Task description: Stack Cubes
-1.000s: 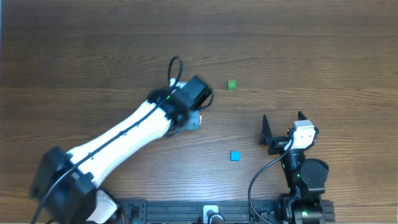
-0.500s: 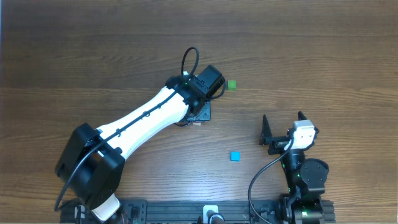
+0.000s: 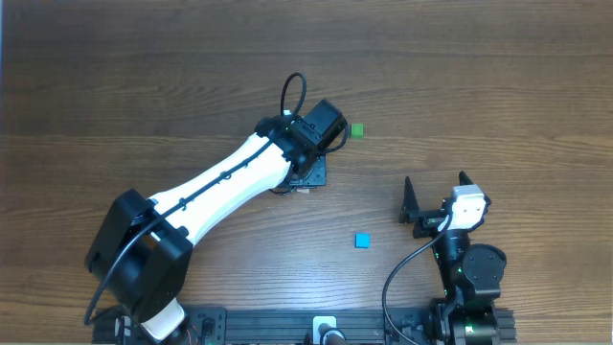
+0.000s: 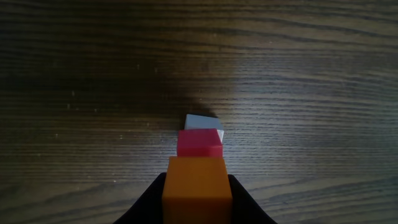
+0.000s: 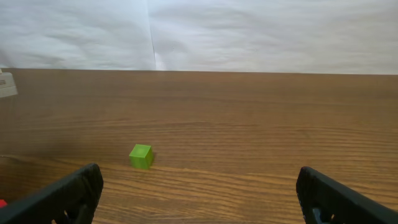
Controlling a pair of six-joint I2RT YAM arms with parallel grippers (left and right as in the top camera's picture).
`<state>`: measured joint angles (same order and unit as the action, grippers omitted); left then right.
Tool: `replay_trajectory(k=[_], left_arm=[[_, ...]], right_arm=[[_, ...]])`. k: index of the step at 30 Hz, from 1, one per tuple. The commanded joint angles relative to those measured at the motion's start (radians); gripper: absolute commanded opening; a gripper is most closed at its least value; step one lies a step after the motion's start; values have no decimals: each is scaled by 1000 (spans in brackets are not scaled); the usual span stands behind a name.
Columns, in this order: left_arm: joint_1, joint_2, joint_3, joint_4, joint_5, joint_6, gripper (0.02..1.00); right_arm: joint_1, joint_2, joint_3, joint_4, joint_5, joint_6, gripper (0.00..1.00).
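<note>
Altogether five cubes: orange (image 4: 196, 186), red (image 4: 199, 143), white (image 4: 202, 122), green (image 3: 357, 130), blue (image 3: 362, 241).

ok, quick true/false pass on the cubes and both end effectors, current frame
1. The left end effector is shut on the orange cube. True.
2. The right end effector holds the blue cube. False: it is open and empty, and the blue cube lies on the table, apart from it.
3. A red cube sits on a white cube, just beneath the held orange cube. True.
4. The green cube tops the stack. False: it lies alone on the table, beside the left arm's wrist in the top view.
</note>
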<state>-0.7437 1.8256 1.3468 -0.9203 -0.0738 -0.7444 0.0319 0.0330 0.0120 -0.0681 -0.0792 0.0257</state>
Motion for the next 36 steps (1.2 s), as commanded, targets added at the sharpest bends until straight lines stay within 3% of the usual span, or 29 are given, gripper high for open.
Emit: replay_trajectory(k=[1, 28, 33, 36], left_arm=[[-6, 24, 21, 7, 14, -3, 99], [-7, 60, 21, 14, 17, -3, 137], [-7, 60, 21, 14, 17, -3, 183], [-7, 60, 21, 14, 17, -3, 259]], right_arm=[[2, 0, -6, -2, -3, -1, 993], [2, 0, -6, -2, -3, -1, 991], [2, 0, -6, -2, -3, -1, 991], [2, 0, -6, -2, -2, -2, 991]])
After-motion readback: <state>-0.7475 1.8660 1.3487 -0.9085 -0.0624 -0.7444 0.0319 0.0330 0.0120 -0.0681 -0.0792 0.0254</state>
